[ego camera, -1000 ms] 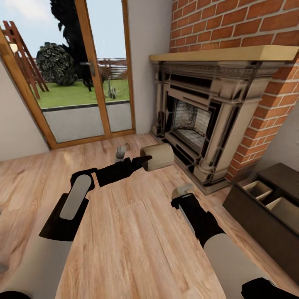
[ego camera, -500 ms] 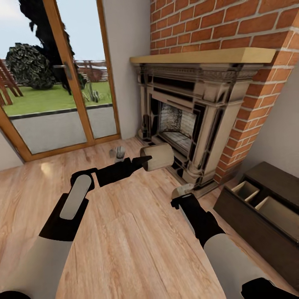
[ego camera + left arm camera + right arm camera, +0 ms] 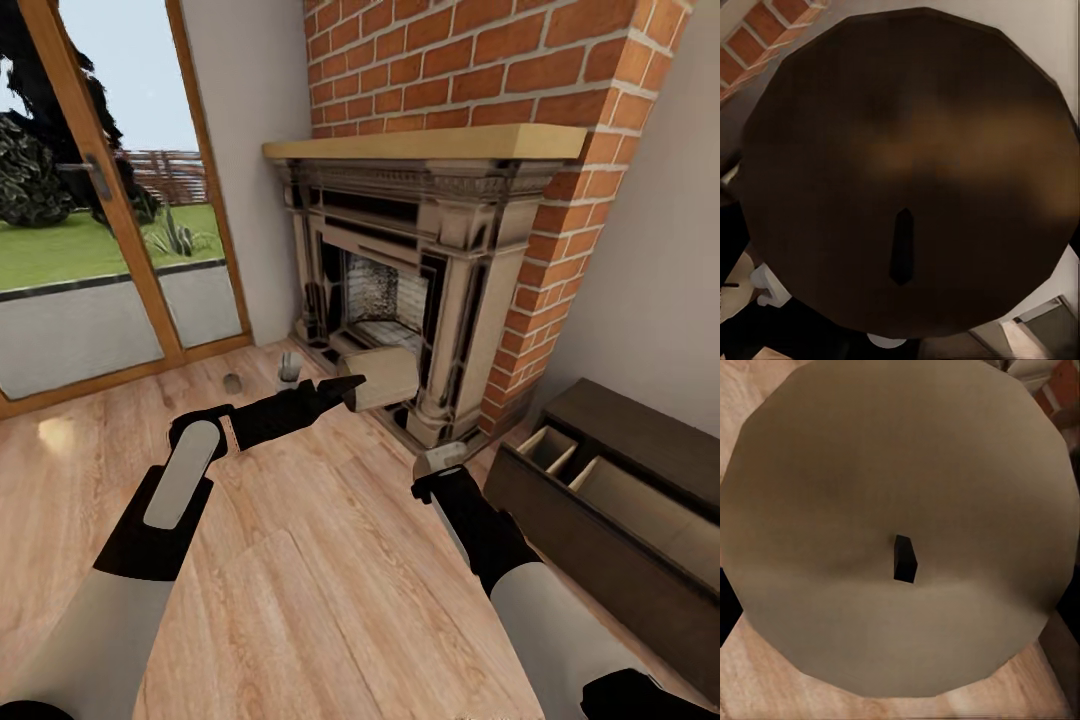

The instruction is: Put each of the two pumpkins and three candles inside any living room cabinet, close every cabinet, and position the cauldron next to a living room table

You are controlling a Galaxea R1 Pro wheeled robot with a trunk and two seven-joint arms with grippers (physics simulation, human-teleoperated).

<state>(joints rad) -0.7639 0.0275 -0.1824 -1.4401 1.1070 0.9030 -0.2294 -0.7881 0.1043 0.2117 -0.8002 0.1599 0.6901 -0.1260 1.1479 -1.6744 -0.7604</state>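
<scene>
Candles you hold: two, left one (image 3: 383, 378) nearest the fireplace (image 3: 400, 290), right one (image 3: 438, 460)
Cabinets beside it: one (image 3: 610, 530)

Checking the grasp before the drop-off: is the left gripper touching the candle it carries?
Touching. In the head view the left gripper has its fingertips pressed against the candle, which hangs off the floor with no gap.

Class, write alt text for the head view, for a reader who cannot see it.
Two robot arms reach over a wood floor, each holding a cream candle: the left gripper grips one candle, the right gripper another. Ahead stands a brick fireplace; at right, a dark cabinet has open drawers.
</scene>
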